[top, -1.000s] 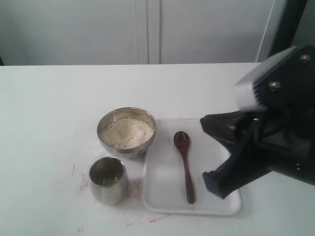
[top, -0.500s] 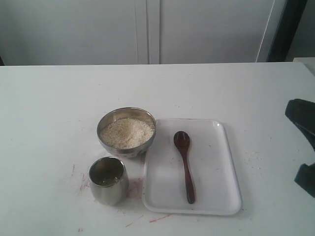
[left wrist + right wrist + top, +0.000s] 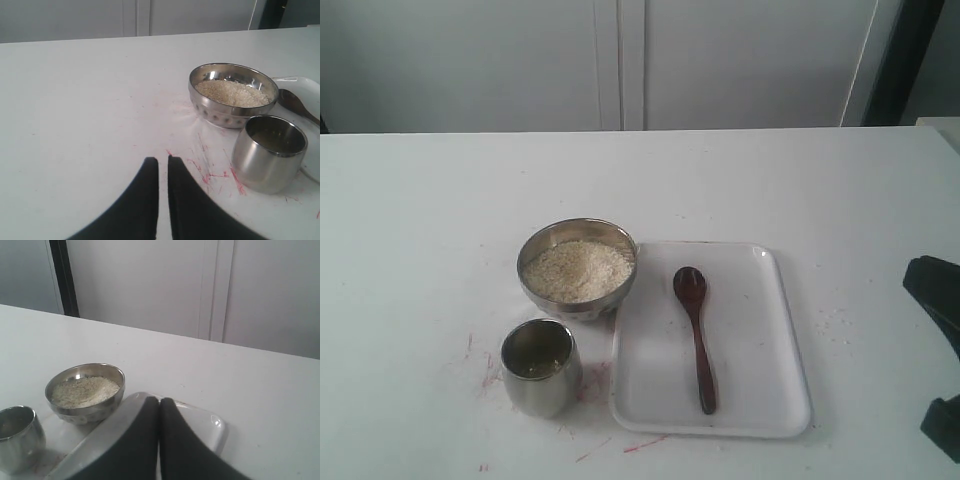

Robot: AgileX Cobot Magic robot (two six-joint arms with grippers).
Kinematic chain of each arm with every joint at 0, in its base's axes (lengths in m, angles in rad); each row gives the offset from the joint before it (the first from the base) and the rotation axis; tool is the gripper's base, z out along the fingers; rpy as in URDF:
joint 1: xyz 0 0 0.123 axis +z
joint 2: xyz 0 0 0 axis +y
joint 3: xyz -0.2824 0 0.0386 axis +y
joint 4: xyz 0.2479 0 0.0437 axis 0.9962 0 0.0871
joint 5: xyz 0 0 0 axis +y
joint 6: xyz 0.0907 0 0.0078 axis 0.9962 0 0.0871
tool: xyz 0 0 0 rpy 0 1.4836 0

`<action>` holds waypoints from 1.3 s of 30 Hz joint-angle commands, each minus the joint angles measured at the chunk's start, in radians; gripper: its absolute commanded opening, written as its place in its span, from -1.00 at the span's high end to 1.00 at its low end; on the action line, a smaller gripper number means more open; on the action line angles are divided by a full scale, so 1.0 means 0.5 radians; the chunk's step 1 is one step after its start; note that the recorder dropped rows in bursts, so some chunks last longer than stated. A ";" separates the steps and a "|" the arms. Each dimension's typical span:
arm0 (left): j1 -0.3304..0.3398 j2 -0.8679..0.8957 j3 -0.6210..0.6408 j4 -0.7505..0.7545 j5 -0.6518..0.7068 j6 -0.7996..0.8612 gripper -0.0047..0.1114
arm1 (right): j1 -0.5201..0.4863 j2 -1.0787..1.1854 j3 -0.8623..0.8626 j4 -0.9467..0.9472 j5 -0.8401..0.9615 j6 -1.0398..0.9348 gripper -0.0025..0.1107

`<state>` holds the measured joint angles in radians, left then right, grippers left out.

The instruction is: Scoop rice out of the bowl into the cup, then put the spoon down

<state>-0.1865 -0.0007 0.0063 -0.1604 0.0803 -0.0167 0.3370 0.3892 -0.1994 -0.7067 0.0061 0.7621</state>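
Finds spoon [image 3: 696, 335] lying on white tray [image 3: 760, 340], just right of bowl [image 3: 560, 303] of rice [image 3: 577, 270]; cup [image 3: 540, 368] nearer, left, on desk [image 3: 440, 220]. Shows left tool [image 3: 163, 160] partly open and right tool [image 3: 159, 401] closed, both empty.

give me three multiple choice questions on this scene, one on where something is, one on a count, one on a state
1. Where does the spoon lie? A in the bowl; B on the white tray; C in the cup.
2. How many steel vessels stand on the table? A one; B two; C four.
3. The bowl is: A empty; B tipped over; C upright with rice in it.

Answers:
1 B, the spoon lies flat on the tray, beside the bowl.
2 B, only the bowl and the cup are steel vessels.
3 C, the bowl's rim is level and a mound of rice shows inside.
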 commanded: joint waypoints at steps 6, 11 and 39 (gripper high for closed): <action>-0.002 0.001 -0.013 -0.021 -0.008 -0.004 0.67 | -0.136 -0.269 0.094 -0.062 0.213 -0.057 0.96; -0.002 0.001 -0.013 -0.021 -0.008 -0.004 0.67 | -0.246 -0.399 0.217 -0.054 0.203 -0.057 0.96; -0.002 0.001 -0.013 -0.021 -0.008 -0.004 0.67 | -0.493 -0.569 0.377 1.517 0.304 -1.742 0.96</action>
<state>-0.1865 -0.0007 0.0063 -0.1604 0.0803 -0.0167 0.1248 0.1203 -0.0348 0.0476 0.1312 -0.1067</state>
